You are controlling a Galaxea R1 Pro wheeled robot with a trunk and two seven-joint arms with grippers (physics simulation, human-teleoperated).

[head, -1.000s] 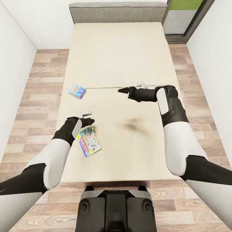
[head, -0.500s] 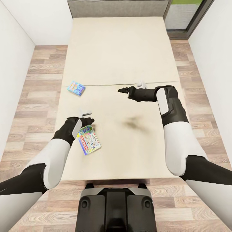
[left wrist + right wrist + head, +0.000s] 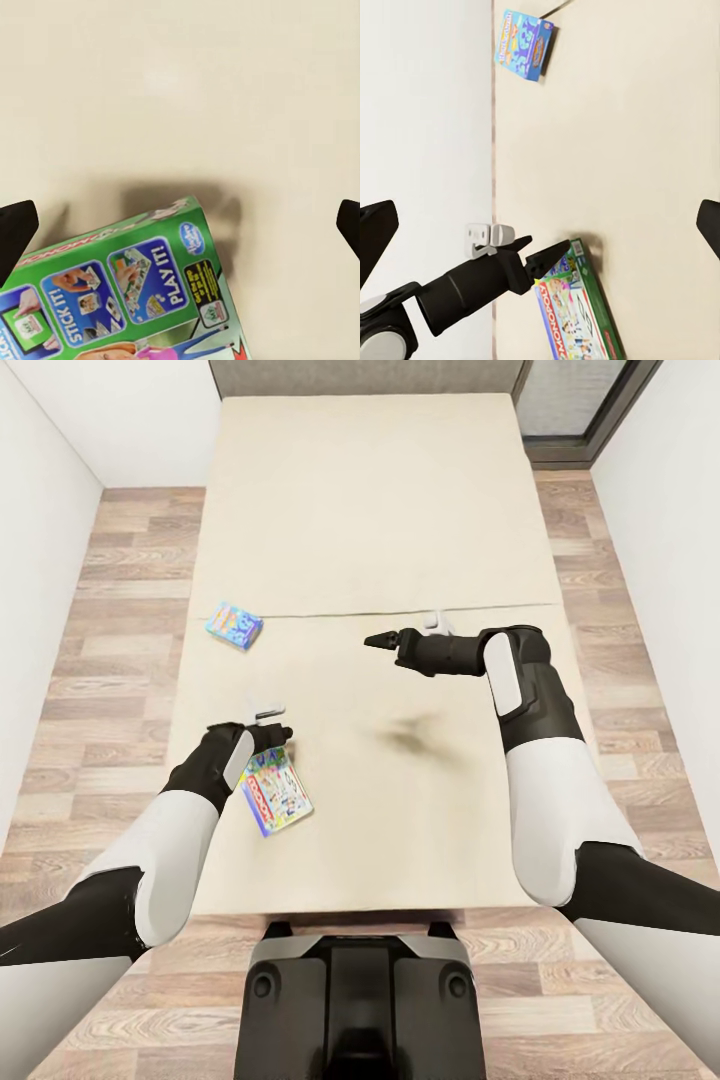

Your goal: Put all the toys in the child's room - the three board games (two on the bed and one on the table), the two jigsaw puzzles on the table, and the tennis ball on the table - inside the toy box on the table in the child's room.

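Two board games lie on the bed (image 3: pixel 370 510). The small blue box (image 3: pixel 234 625) rests near the bed's left edge. The pale green multicoloured box (image 3: pixel 275 792) lies nearer me, and my left gripper (image 3: pixel 275 724) hovers open just above its far end. The left wrist view looks down on this green box (image 3: pixel 135 292) between wide-spread fingers. My right gripper (image 3: pixel 372 643) hangs open over the bed's middle. Its camera catches the blue box (image 3: pixel 523 43), the green box (image 3: pixel 577 311) and the left gripper (image 3: pixel 544 255). The table, toy box, jigsaw puzzles and tennis ball are out of view.
Wooden floor (image 3: pixel 120 610) runs along both sides of the bed, shut in by white walls (image 3: pixel 40 560) left and right. A dark-framed doorway (image 3: pixel 580 400) opens at the far right. My base (image 3: pixel 360 1000) stands at the bed's foot.
The whole picture has shifted: the bed and both boxes sit higher in the view and the headboard has almost left it, so the camera moved. Both arms keep their pose.
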